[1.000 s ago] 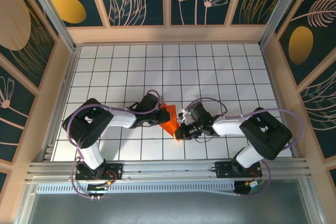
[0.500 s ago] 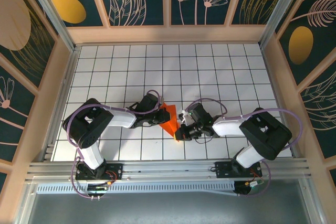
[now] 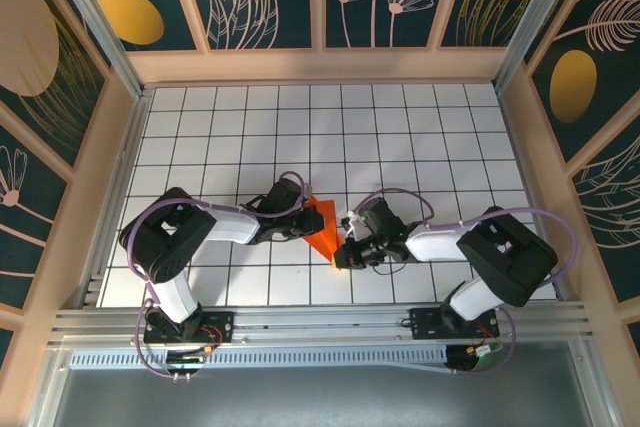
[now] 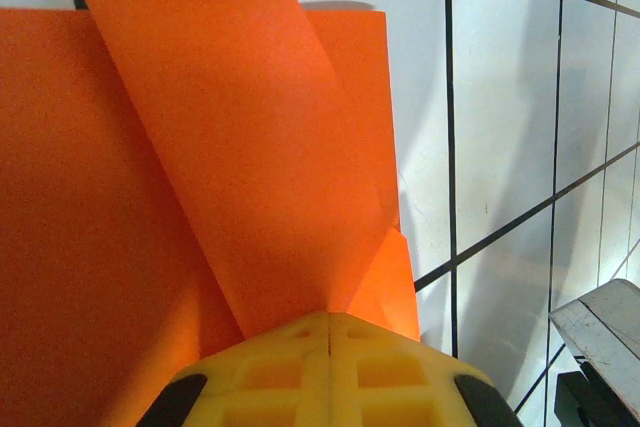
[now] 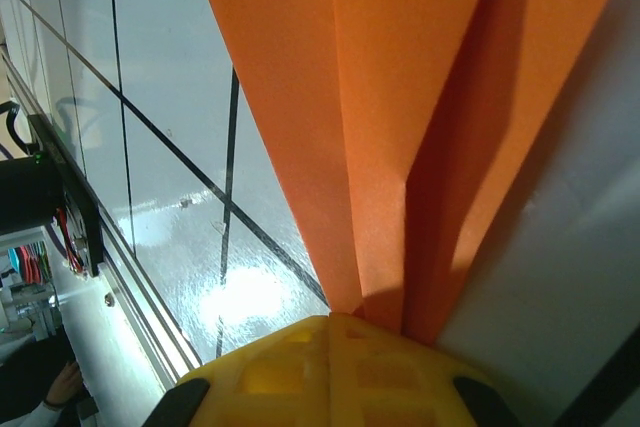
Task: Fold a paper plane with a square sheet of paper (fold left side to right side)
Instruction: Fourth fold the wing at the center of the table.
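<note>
Top external: paper plane [image 3: 323, 232] held between left hand [image 3: 308, 223] and right hand [image 3: 342, 253].

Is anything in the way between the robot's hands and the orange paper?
No, nothing visible is in the way. The left gripper and the right gripper are each shut right on the folded orange paper, one from each side.

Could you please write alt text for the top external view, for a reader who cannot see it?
A folded, pointed piece of orange paper sits on a white grid table, pinched from both sides: the left claw at its left edge, the right claw near its lower tip. Both arms reach in from the near edge.
</note>
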Tool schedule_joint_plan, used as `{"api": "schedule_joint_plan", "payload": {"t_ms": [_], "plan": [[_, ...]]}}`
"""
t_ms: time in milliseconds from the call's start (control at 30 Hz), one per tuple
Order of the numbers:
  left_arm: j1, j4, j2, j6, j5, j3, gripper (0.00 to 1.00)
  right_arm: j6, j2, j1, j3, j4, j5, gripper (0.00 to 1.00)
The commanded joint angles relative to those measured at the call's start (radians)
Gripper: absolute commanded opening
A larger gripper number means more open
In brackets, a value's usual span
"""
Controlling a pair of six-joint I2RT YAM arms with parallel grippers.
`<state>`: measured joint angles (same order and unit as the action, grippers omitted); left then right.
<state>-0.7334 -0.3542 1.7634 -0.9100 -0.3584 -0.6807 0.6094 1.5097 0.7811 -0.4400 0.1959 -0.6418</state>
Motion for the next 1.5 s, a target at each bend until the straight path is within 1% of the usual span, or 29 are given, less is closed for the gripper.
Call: {"api": "schedule_joint_plan", "payload": {"t_ms": [0,333,467,667,800,933,1033,1233,1467], "plan": [[-0.001,0.080,0.036,0.009,0.049,0.000,0.00,0.004,-0.021,0.012,0.032,-0.039,0.022,0.00],[-0.001,0.078,0.037,0.006,0.050,-0.002,0.00,0.012,-0.055,0.015,0.059,-0.050,0.024,0.00],[-0.001,0.080,0.036,0.006,0.049,-0.003,0.00,0.006,-0.080,0.017,0.058,-0.080,0.020,0.00],[-0.001,0.084,0.030,0.008,0.052,-0.003,0.00,-0.018,-0.213,0.014,0.034,-0.185,0.036,0.00],[-0.002,0.084,0.031,0.008,0.051,-0.008,0.00,-0.026,-0.269,0.006,0.006,-0.169,0.044,0.00],[-0.002,0.086,0.030,0.008,0.051,-0.011,0.00,-0.013,-0.218,0.007,-0.031,-0.083,0.068,0.00],[-0.001,0.088,0.029,0.008,0.050,-0.014,0.00,-0.007,-0.146,0.006,-0.071,-0.036,0.096,0.00],[-0.001,0.090,0.027,0.009,0.050,-0.013,0.00,0.001,-0.046,-0.008,-0.120,-0.017,0.129,0.00],[-0.002,0.087,0.031,0.008,0.047,-0.017,0.00,-0.008,-0.016,-0.018,-0.111,-0.071,0.158,0.00]]}}
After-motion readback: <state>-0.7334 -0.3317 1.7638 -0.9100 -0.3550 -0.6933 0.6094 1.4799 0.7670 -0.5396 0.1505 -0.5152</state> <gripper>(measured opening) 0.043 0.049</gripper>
